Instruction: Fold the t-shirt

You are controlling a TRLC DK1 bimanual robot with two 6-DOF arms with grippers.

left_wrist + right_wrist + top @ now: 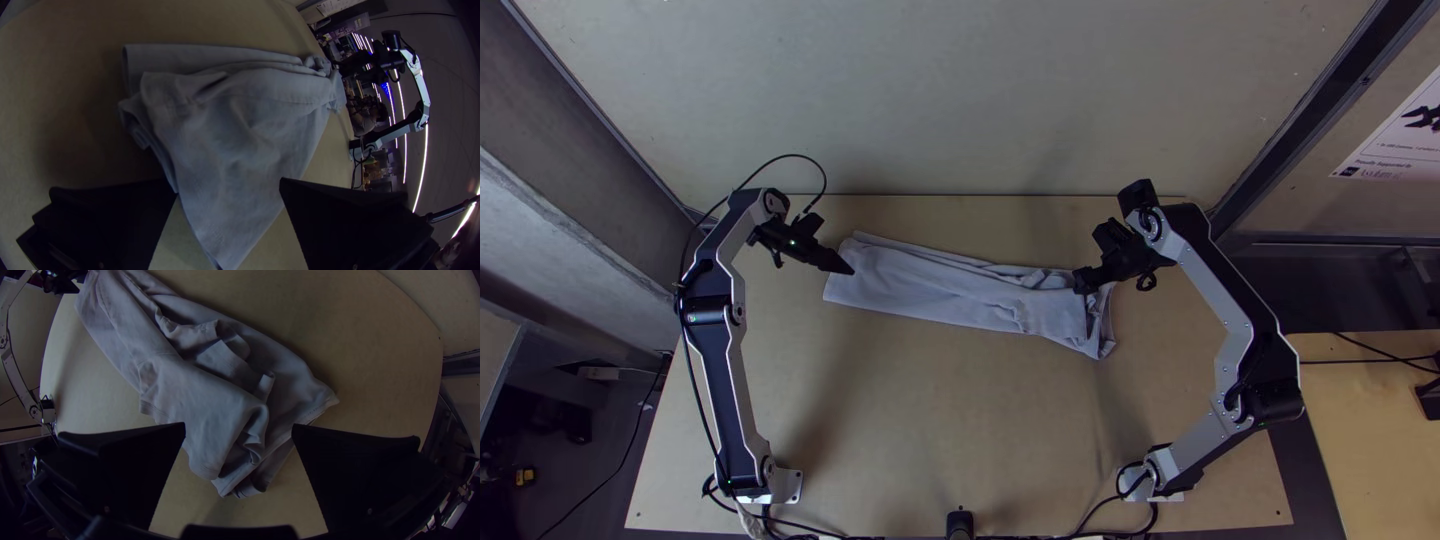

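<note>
Across the light wooden tabletop (pixel 960 430), the grey-blue cloth t-shirt (pixel 940 290) lies in a long strip, half past three to half past nine. Over its right end, the released, black wide-fingered right gripper (pixel 1083 284) has the bulk toward nine; the matching left gripper (pixel 850 269), also released, has it toward half past three.

Left arm (pixel 718 375): dark faces, pale edges, black cable (pixel 793 155). Right arm (pixel 1202 440): silver-grey links (pixel 1208 288), black joints (pixel 1277 387). Left hand (pixel 850 268), right hand (pixel 1082 282) black.

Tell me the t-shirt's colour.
The t-shirt is pale bluish grey, seen best in the top view.
</note>
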